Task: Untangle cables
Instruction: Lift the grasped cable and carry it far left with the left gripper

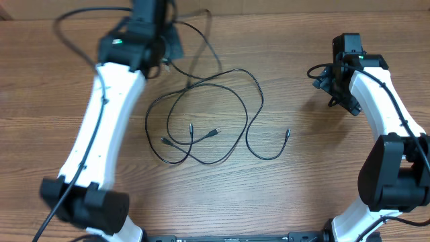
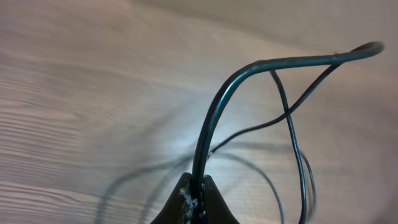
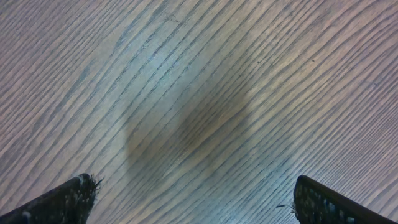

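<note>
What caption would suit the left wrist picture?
Left claw shut on a black cable, held above the wooden table.

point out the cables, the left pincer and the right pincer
cables [image 1: 216,131], overhead view, central plug end
left pincer [image 2: 198,184], left wrist view, shut tips gripping a cable
right pincer [image 3: 196,196], right wrist view, gap between open fingers

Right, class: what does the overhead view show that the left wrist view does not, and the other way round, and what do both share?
Only overhead: the left arm, the right arm, the right gripper well away from the cables, which lie in loose overlapping loops with small plug ends. Only left wrist: the left gripper pinched shut on one cable, which rises and bends over. Both: thin black cables and the wooden table.
</note>
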{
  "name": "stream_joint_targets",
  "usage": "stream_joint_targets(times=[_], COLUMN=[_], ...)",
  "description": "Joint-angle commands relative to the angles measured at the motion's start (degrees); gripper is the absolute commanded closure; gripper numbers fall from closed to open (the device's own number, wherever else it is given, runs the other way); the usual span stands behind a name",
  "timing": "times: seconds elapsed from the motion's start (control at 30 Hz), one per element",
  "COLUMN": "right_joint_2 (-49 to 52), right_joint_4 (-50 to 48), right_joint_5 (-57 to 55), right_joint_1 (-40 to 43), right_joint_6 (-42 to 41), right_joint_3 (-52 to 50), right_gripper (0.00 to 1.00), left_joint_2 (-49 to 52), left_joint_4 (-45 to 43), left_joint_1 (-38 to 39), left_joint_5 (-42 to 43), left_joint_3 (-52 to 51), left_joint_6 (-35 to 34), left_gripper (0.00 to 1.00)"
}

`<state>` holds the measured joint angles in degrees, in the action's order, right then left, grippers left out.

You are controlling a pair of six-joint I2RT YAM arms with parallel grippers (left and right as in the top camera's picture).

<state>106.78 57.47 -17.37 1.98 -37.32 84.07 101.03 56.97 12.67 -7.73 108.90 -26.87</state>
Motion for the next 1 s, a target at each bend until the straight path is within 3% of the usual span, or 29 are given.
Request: stream_joint_targets(times=[0.0, 0.4, 0.97], right_joint_2=[-0.5, -0.5, -0.5], right_joint_4=[-0.4, -0.4, -0.4], right_joint_5=[-0.6, -0.6, -0.6], right_joint_1=[0.0, 0.0, 0.0], right_joint_6=[-0.4, -0.4, -0.4], right_joint_3=[-0.1, -0.1, -0.1], right_gripper=[0.0, 0.0, 0.0], left_joint_2=[-2.8, -0.1, 11.5], left_joint_4=[-0.3, 2.4, 2.7], left_joint_1=[-3.9, -21.3, -36.3], left_joint_5=[-6.8, -8.3, 7.3], left_joint_3=[1.2, -0.2, -0.9], left_joint_6=[-0.7, -5.5, -5.9], left_gripper=[0.96, 0.96, 0.96])
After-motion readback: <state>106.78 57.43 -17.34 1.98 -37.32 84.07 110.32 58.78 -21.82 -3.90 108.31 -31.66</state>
